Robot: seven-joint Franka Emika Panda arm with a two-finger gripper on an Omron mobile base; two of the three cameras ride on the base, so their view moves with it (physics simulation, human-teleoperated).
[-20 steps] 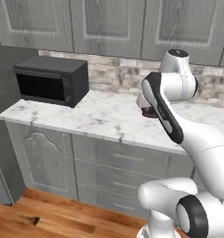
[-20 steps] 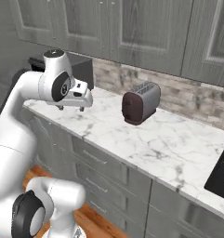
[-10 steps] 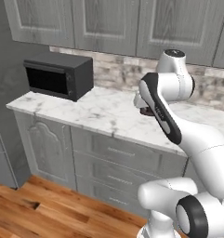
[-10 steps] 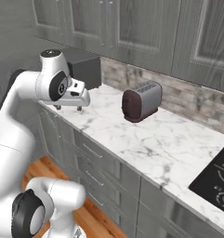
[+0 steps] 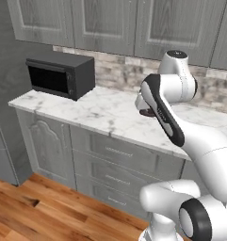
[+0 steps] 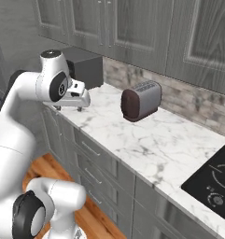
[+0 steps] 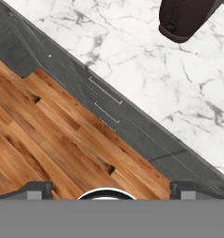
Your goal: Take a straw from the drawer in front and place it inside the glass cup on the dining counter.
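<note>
**Hand held wide above the counter's front edge**

Faced a white marble counter (image 5: 101, 110) with grey veins, backed by a brick backsplash (image 6: 188, 95) and topped by grey panelled wall cabinets (image 5: 133, 23). Carried a black microwave (image 5: 60, 75) toward 10 o'clock in the left base view and a dark brown toaster (image 6: 141, 100) near the middle of the right base view, with a black cooktop (image 6: 212, 186) at 4 o'clock there. Stacked below the counter: grey drawers, the top drawer (image 5: 117, 151) shut, slim bar handle on its front. Beside them, toward 8 o'clock in the left base view, an arched-panel cabinet door (image 5: 44, 146). Wood plank floor (image 5: 35, 212) underneath. Hand (image 6: 67, 108) hung over the counter's front edge, fingers spread wide, nothing between them. Seen from the hand view, drawer handles (image 7: 105, 91) near centre, toaster at 1 o'clock. No readable writing or labels anywhere.
</note>
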